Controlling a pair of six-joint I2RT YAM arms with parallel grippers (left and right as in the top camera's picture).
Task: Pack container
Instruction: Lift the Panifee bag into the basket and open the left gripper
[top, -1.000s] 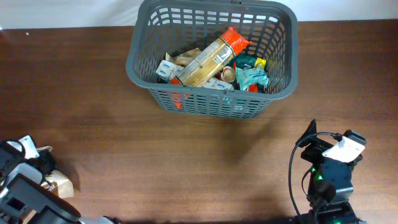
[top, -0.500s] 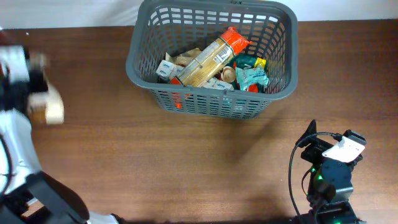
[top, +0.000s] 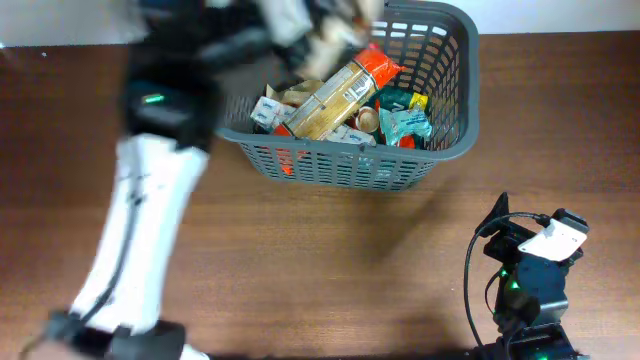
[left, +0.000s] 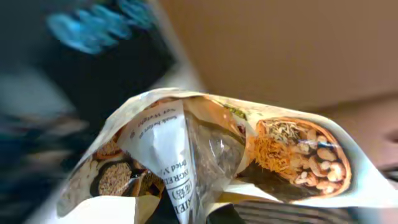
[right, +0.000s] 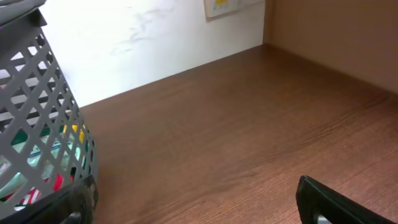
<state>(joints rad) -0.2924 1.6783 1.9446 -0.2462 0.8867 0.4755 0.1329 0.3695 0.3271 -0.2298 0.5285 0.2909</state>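
The dark grey slotted container (top: 440, 150) stands at the back middle of the table, holding several food packets, with a long orange-capped packet (top: 345, 88) on top. My left gripper (top: 325, 30) is blurred above the container's back left, shut on a beige snack packet (left: 205, 155) that fills the left wrist view. My right gripper (top: 500, 225) rests open and empty at the front right; its fingertips (right: 199, 199) frame bare table, and the container's wall (right: 43, 124) shows at the left of the right wrist view.
The brown wooden table (top: 330, 260) extends in front of the container. A white wall (right: 143, 37) lies behind the table. My left arm (top: 140, 230) stretches from the front left up over the table.
My left arm has swung fast from the front left corner up and right, carrying the beige packet to above the container. The right arm has not moved.
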